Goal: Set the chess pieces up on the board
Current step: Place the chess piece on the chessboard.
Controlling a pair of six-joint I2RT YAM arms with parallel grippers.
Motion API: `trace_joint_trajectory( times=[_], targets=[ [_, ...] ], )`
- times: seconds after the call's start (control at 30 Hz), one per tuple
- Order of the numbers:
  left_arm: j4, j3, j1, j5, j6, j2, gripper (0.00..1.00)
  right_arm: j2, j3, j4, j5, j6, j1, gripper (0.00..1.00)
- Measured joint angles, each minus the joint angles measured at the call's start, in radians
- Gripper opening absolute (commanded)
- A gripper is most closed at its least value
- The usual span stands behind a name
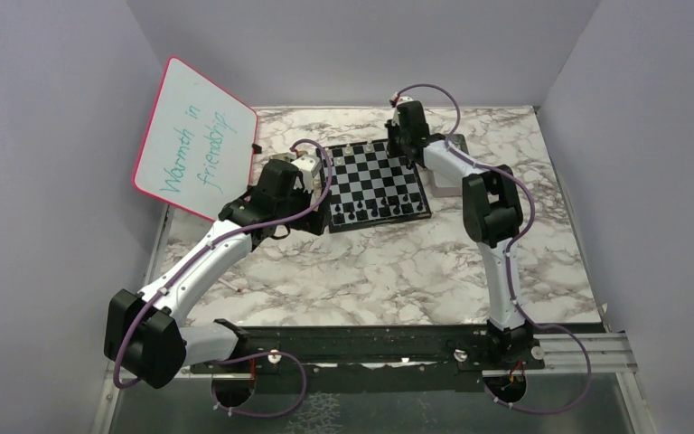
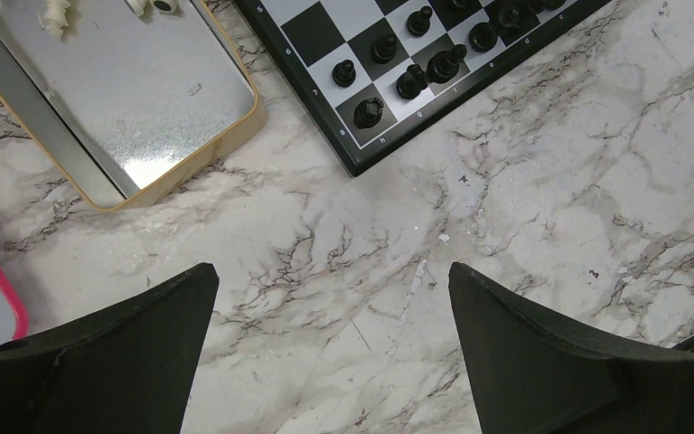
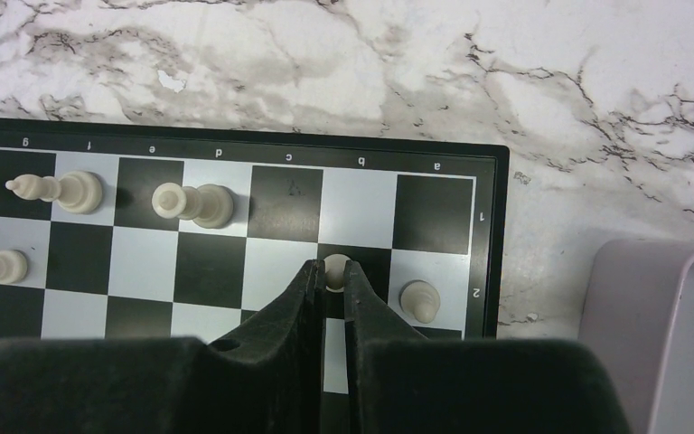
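1 pale pawn [image 3: 336, 268] is pinched at the tips of my right hand [image 3: 330, 271]. It stands upright on the dark b2 square of the board [image 3: 497, 226], between the fingers. My left hand [image 2: 330, 348] hangs spread wide over the surface [image 2: 524, 181], well apart from it.

Marble-pattern worktop [image 1: 370, 271], plain grey walls [image 1: 45, 181] on three sides. Pink-rimmed whiteboard [image 1: 195, 140] tilted at far left, "Warmth in friendship" in green marker. Shiny metal tray [image 2: 145, 99] with tan rim lies flat on the left. Pale lilac tray [image 3: 660, 334] on the right.
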Motion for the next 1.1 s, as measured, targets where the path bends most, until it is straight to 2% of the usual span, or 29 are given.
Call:
trace_joint_trajectory(
  times=[1.1],
  targets=[
    [-0.003,-0.003,0.0,0.005,0.0,-0.011,0.99,-0.004,-0.013,0.003,0.094,-0.016,0.021,0.14]
  ],
)
